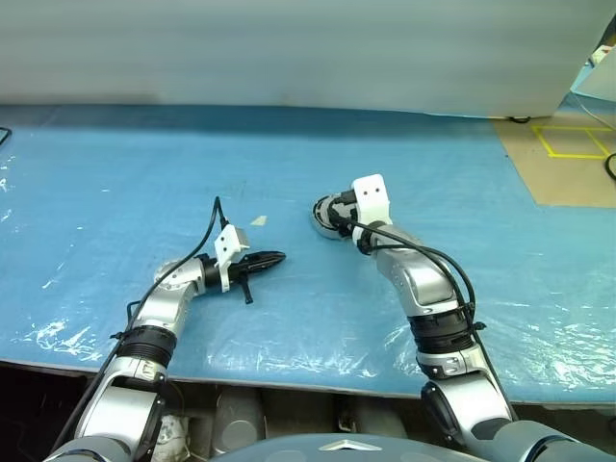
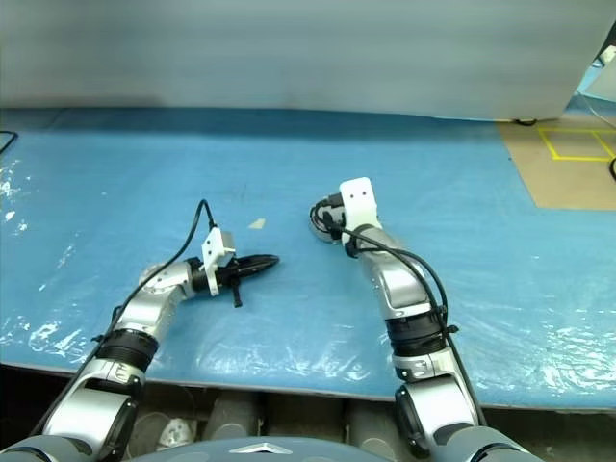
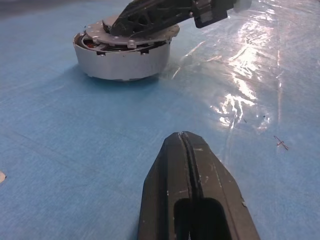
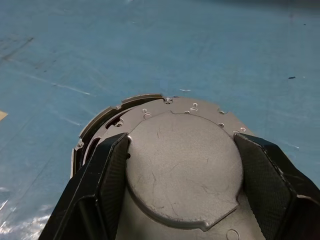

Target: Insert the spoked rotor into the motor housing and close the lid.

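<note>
Holding round grey metal lid (image 4: 182, 165) across its width, right gripper (image 4: 182, 172) sits tilted right over shallow silver motor housing (image 3: 120, 57); left gripper (image 3: 187, 165) pinched empty, aside.

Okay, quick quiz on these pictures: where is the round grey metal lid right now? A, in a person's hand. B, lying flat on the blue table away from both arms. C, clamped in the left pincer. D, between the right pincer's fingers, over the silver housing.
D: the right pincer has its black fingers on either side of the round grey metal lid, which sits askew atop the round silver motor housing.
</note>
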Available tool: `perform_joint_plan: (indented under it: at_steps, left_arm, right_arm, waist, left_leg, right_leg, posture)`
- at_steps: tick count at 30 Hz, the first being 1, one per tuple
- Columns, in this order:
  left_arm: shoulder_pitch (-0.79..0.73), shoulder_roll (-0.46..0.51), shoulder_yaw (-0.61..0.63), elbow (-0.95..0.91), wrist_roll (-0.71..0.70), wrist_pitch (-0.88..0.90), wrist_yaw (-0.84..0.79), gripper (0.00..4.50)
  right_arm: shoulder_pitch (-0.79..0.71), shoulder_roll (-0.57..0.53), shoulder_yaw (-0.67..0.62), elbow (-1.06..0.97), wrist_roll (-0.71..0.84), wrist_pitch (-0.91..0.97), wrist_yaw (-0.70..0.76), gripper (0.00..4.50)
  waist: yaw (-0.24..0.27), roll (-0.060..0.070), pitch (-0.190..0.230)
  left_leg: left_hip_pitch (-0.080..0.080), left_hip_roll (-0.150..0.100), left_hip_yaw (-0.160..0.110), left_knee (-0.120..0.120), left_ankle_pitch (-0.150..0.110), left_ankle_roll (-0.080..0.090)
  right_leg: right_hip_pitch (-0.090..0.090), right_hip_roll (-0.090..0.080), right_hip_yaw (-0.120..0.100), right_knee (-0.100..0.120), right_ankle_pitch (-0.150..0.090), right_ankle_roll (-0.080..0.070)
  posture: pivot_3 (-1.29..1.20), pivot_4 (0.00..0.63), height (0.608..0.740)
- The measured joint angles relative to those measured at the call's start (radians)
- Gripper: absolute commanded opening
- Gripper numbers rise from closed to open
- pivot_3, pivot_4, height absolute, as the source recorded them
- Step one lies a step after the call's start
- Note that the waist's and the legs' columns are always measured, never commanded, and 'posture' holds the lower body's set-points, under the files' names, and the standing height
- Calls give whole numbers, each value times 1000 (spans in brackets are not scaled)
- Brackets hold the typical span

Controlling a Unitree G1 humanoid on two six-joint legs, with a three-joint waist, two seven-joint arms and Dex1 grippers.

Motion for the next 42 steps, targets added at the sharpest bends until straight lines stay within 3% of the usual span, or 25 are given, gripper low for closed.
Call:
perform_joint_plan:
  at_steps: [7,14,20,33,42]
  left_arm:
    - [7,-1,-2,-1,3,1,5,0]
    - [19,-3,-4,-2,6,2,7,0]
    - [19,-3,-10,-3,10,2,7,0]
    - [16,-5,-16,10,23,2,7,0]
    - [13,-4,-16,12,30,0,7,0]
  right_arm:
    - [-22,31,-38,16,7,17,-42,2980]
    - [-23,18,-106,-14,105,74,97,2980]
    - [-11,-49,-91,-47,163,117,223,2980]
    - [-42,-57,-20,-26,79,147,102,2980]
    - [-23,-204,11,-71,138,157,319,2980]
  waist:
    - [-2,0,0]
    - [-5,0,0]
    - [-10,0,0]
    - [-1,0,0]
    - [-2,0,0]
  left_leg:
    - [0,0,0,-2,0,0]
    - [1,0,0,-5,0,0]
    - [2,0,0,-9,0,-1]
    - [6,0,1,-9,0,-1]
    - [7,0,1,-11,0,-1]
  right_leg:
    - [0,0,0,-2,0,1]
    - [0,1,0,-2,1,2]
    - [-1,2,-1,-5,3,4]
    - [5,1,0,-6,0,0]
    - [7,1,-1,-10,2,4]
  posture:
    - [0,150,740]
    - [0,150,740]
    - [0,150,740]
    - [0,150,740]
    - [0,150,740]
